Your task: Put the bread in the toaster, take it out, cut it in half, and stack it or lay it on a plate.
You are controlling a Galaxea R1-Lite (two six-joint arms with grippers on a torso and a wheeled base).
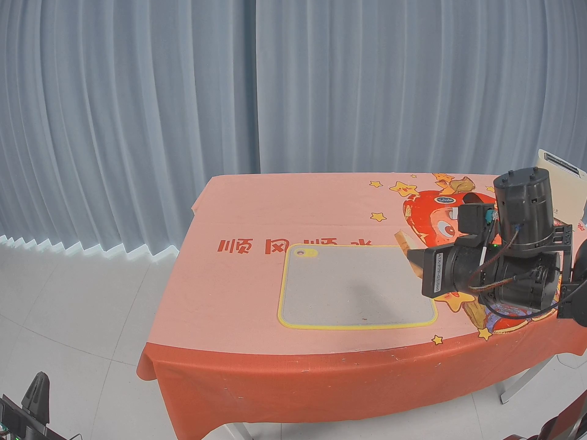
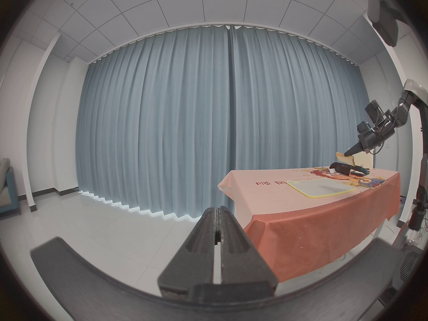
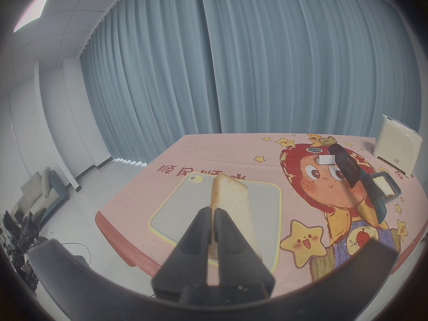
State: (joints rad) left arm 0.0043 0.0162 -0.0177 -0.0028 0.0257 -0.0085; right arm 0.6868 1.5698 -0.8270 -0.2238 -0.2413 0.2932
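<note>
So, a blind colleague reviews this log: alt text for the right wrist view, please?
The right hand grips a slice of bread above a grey, yellow-edged cutting board on a pink-clothed table. A cream toaster stands at the far table corner.

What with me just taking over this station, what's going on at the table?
The right gripper is shut on a half slice of bread, holding it on edge in the air over the right side of the cutting board. The toaster stands at the far right corner of the table. The left gripper is shut and empty, low and off to the side of the table. The slice is already cut.
</note>
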